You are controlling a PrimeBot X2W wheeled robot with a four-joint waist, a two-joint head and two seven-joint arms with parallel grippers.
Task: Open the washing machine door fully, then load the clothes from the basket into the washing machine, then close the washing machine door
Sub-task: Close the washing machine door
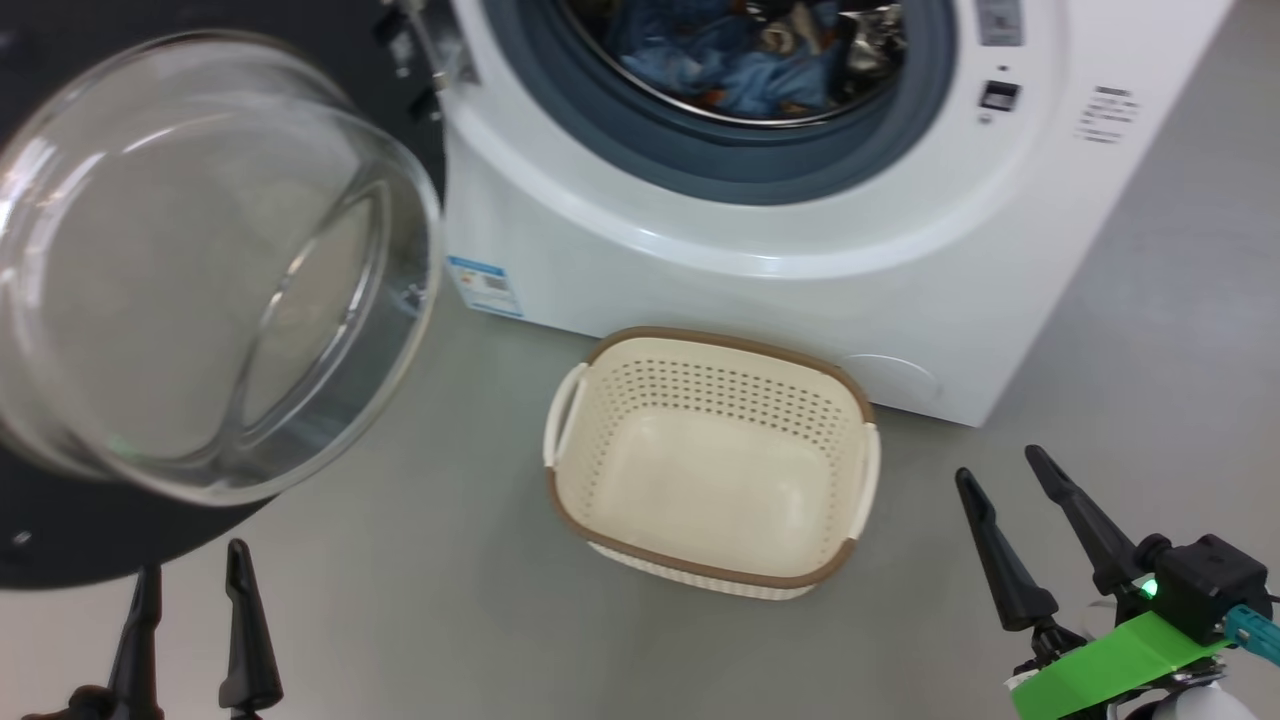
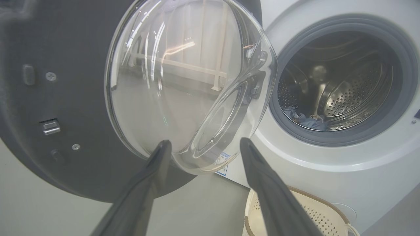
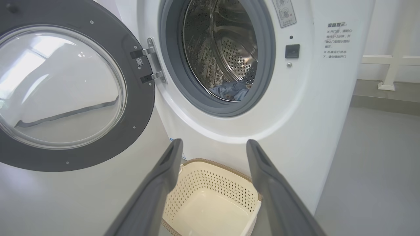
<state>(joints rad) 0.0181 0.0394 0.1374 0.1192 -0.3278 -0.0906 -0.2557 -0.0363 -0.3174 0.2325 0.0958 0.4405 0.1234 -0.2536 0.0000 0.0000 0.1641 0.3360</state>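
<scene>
Nearest, at the lower left, the left gripper (image 1: 193, 558) hangs with both dark fingers spread and nothing between them, its tips just under the black rim of the washing machine door (image 1: 200, 280). That door stands swung wide to the left of the opening, with its glass bowl bulging toward the robot. Next to the right, the basket (image 1: 720, 342) sits empty on the floor (image 1: 1150, 330), just in front of the washing machine (image 1: 750, 290) and near the middle of its base. The clothes (image 1: 720, 60) lie blue and crumpled inside the steel drum, low and close to the grey gasket. At the lower right the right gripper (image 1: 1000, 463) is likewise spread and empty, apart from the basket. Loading looks done, so closing the door seems to be what remains, and the risks gather there. A finger pressed on the curved glass could skid off it, so the rim is the safer place to push. Any fold of cloth lying over the gasket lip would be pinched and keep the latch from catching. A weak or off-centre shove might leave the door ajar.
</scene>
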